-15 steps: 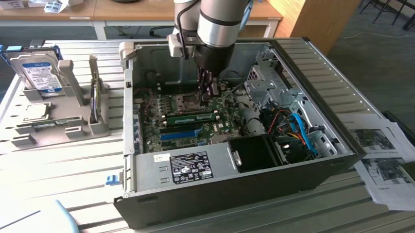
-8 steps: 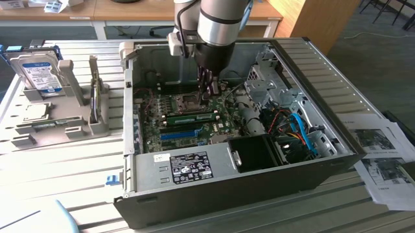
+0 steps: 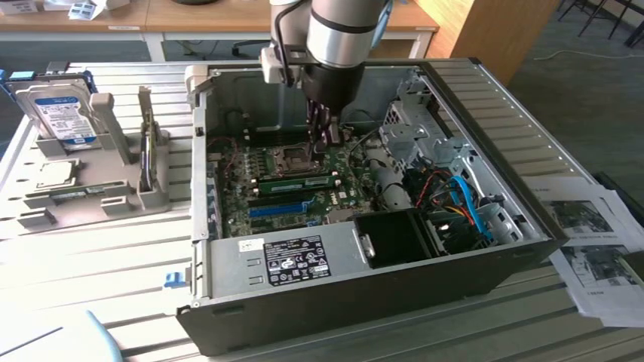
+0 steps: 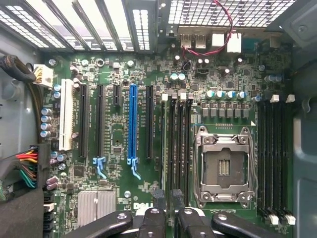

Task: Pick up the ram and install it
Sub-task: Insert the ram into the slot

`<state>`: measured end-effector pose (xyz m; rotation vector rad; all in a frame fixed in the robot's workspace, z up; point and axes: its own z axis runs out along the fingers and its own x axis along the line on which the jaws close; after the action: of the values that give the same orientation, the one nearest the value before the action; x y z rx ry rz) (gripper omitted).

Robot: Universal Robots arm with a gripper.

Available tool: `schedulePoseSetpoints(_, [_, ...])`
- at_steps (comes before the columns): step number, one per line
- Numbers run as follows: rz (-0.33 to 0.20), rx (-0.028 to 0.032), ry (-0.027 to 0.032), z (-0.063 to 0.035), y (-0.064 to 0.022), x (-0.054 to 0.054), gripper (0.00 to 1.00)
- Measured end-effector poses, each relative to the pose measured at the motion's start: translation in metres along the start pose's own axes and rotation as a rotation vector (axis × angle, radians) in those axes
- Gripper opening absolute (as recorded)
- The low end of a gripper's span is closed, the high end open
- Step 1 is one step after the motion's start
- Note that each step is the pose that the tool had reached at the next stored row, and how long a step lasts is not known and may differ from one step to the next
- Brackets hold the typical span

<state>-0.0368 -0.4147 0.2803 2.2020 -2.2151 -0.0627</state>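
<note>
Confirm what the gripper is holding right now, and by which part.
Nothing, it seems: the gripper hangs open above the motherboard, where the ram stands seated beside the processor socket.

Printed sheets [image 3: 593, 226] cropped at exterior view's right

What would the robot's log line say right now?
gripper: open, over memory slots | ram: standing in one, beside processor socket

Open computer case [image 3: 403, 294], hard drive [image 3: 62, 113], printed sheets [image 3: 596, 249], blue slot [image 4: 132, 124].
</note>
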Motion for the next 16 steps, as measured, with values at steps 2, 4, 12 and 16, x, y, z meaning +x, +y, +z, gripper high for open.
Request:
schedulePoseSetpoints(2, [0.000, 0.0001, 0.0001, -0.0016, 0.0001, 0.000, 0.18])
schedulePoseSetpoints(4, [0.000, 0.0000, 0.0001, -0.0030, 0.0001, 0.000, 0.18])
schedulePoseSetpoints(12, [0.000, 0.0000, 0.0001, -0.0088, 0.0004, 0.000, 0.18])
schedulePoseSetpoints(16, [0.000, 0.0000, 0.0001, -0.0119, 0.0005, 0.000, 0.18])
